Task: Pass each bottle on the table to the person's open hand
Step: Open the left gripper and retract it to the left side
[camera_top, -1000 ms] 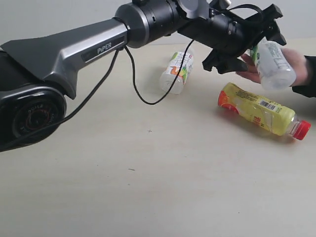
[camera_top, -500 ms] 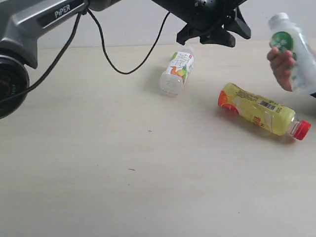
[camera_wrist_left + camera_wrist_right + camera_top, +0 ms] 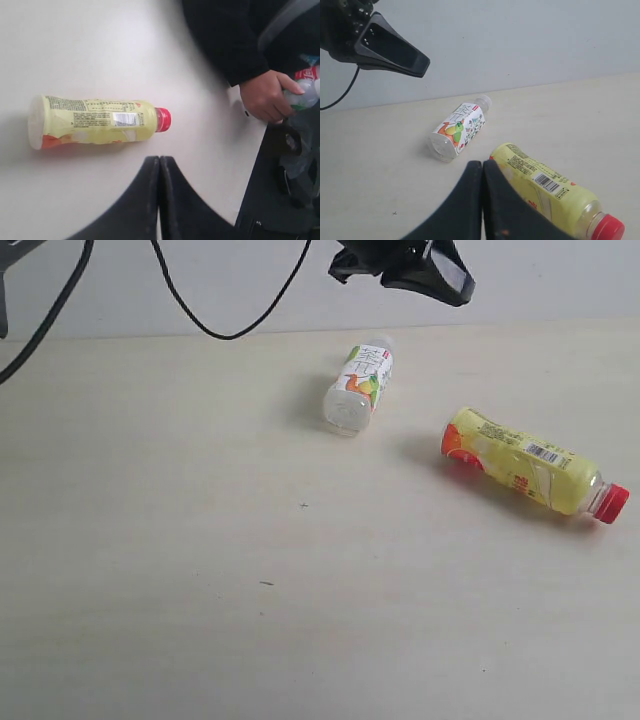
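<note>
Two bottles lie on their sides on the table [image 3: 200,540]. One is a clear bottle [image 3: 356,388] [image 3: 460,127] with a white fruit label. The other is a yellow bottle [image 3: 525,474] [image 3: 95,122] [image 3: 545,192] with a red cap. My left gripper [image 3: 452,285] [image 3: 160,159] [image 3: 420,66] hangs shut and empty high above the far side of the table, between the two bottles. My right gripper [image 3: 482,163] is shut and empty, high above the table. The person's hand [image 3: 267,95] is closed round a small bottle [image 3: 305,90], past the table's edge.
A black cable [image 3: 230,330] loops down from the left arm at the back. The person's dark sleeve [image 3: 230,35] reaches over the table's edge in the left wrist view. A pale wall [image 3: 520,40] stands behind the table.
The left gripper let go of the white bottle into the person's hand, shut, and rose up and back. The hand drew away with that bottle, out of the exterior view.
</note>
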`<state>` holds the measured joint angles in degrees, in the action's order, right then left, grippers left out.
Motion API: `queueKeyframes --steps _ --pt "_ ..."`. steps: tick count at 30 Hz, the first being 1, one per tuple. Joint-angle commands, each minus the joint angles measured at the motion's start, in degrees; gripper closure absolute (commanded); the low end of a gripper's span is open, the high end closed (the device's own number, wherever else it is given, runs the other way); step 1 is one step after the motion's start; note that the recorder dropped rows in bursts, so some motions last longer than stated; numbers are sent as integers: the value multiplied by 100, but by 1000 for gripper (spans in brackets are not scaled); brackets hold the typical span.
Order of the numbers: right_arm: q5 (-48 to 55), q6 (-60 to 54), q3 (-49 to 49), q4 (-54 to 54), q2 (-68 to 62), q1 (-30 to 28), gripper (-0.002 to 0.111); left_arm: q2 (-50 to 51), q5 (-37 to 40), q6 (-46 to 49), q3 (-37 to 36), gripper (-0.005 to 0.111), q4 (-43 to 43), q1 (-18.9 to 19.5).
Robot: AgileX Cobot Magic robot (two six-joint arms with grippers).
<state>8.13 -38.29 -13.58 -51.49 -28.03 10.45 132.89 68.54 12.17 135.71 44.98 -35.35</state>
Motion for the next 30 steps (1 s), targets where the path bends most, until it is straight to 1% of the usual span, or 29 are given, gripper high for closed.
queueKeyframes --steps 1,6,10,13,16,17,19,22,25,26,28,29,30 --pt "-14 -50 20 -3 30 -7 108 -258 142 342 41 107 13 12" --pt "-14 -50 20 -3 30 -7 108 -405 142 613 41 107 -1 12" --pt "-14 -50 20 -3 30 -7 108 -519 142 691 -20 107 -352 12" --pt "-14 -50 20 -3 30 -7 108 -701 142 785 -353 107 -420 12" --pt "-14 -50 20 -3 30 -7 108 -948 142 1099 -967 107 -424 12" --pt "-14 -50 20 -3 30 -7 108 -1066 142 1188 -1249 107 -424 12" --pt "-14 -50 20 -3 30 -7 108 -1312 -265 1347 -1849 107 -428 2" --pt "-14 -50 20 -3 30 -7 108 -1826 -1144 1670 -2965 107 -369 2" --pt "-14 -50 20 -3 30 -7 108 -2418 -2134 2281 -4303 107 -49 2" --pt "-14 -50 20 -3 30 -7 108 -2704 -2643 2556 -4936 107 174 -6" --pt "-14 -50 20 -3 30 -7 108 -3103 -3461 3148 -5923 107 628 -6" --pt "-14 -50 20 -3 30 -7 108 -3405 -3968 3636 -6466 107 1080 -6" --pt "-14 -50 20 -3 30 -7 108 -3616 -4303 3985 -6988 107 1417 -6"
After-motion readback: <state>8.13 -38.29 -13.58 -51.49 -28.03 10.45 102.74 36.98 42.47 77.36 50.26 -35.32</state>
